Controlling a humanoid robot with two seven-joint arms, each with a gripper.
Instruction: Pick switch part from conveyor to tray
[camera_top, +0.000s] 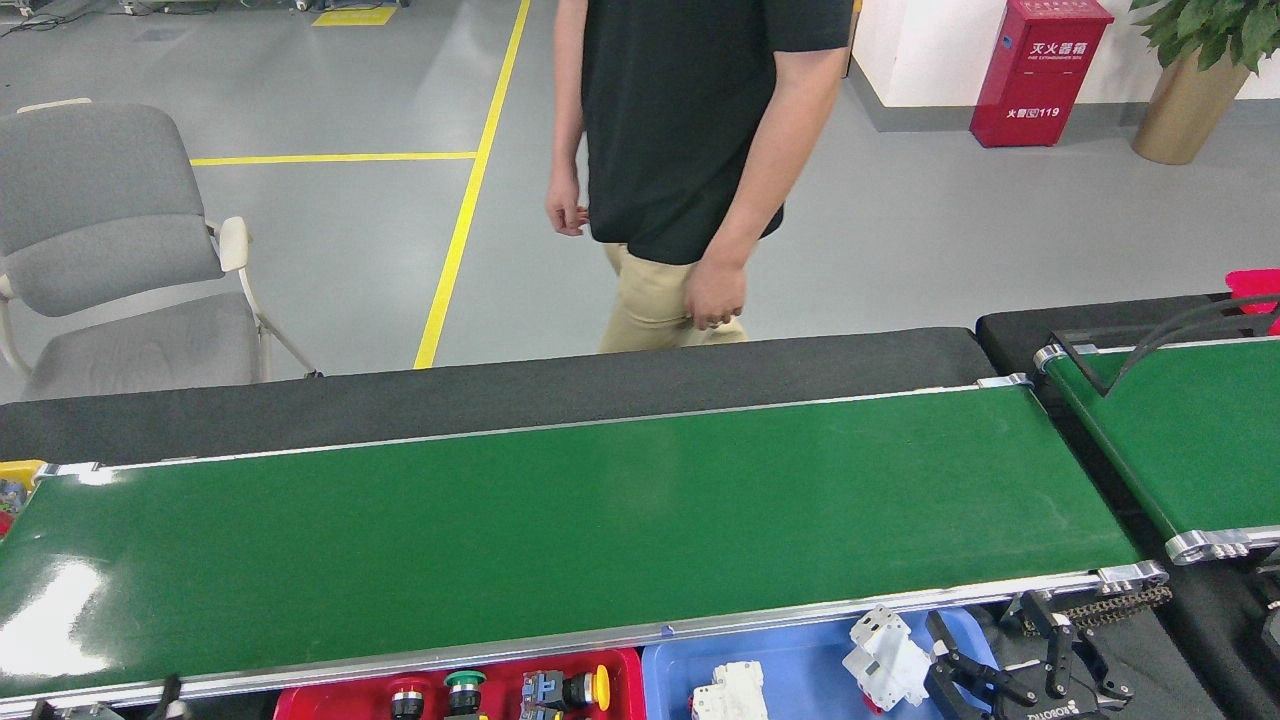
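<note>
The conveyor (560, 520) is a wide glossy green belt across the middle of the head view, and nothing lies on it. Below its near rail, a blue tray (800, 670) holds two white switch parts, one (730, 692) at the bottom edge and one (882, 660) further right. My right gripper (985, 628) stands open at the tray's right end. Its left finger (960, 665) is right beside the second white part, with nothing between the fingers. My left gripper is at the bottom left edge, with only its fingertips in view.
A red tray (330, 700) with push buttons sits left of the blue one. A narrower green belt (1190, 430) runs at the right. A roller chain (1120, 603) is at the conveyor's near right corner. A person (680, 150) stands behind the conveyor, and a grey chair (110, 250) at far left.
</note>
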